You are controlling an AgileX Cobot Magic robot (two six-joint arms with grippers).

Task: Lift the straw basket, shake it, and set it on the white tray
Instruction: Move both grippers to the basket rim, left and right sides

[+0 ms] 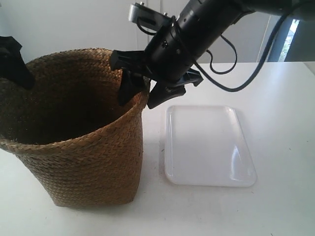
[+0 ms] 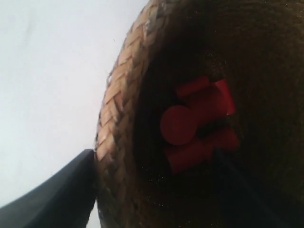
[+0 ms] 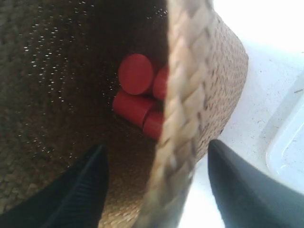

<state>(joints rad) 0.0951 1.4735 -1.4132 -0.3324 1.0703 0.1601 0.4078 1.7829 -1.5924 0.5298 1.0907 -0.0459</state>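
The straw basket (image 1: 83, 162) stands upright on the white table, left of the white tray (image 1: 209, 147). My right gripper (image 3: 156, 149) is open and straddles the basket's rim (image 3: 183, 109), one finger inside and one outside, with a gap on each side. In the exterior view this gripper (image 1: 142, 93) reaches the rim's tray side. My left gripper (image 2: 156, 164) straddles the opposite rim (image 2: 116, 109). Its outer finger (image 2: 61, 190) touches the weave, and its inner finger shows only faintly in the dark, away from the wall. The left gripper (image 1: 12, 61) sits at the exterior view's left edge.
Several red cylinders (image 3: 135, 73) lie at the bottom of the basket, and the cylinders (image 2: 178, 124) also show in the left wrist view. A black cable (image 1: 231, 73) loops from the right arm over the table behind the tray. A corner of the tray (image 3: 289, 156) lies just beyond the right gripper's outer finger.
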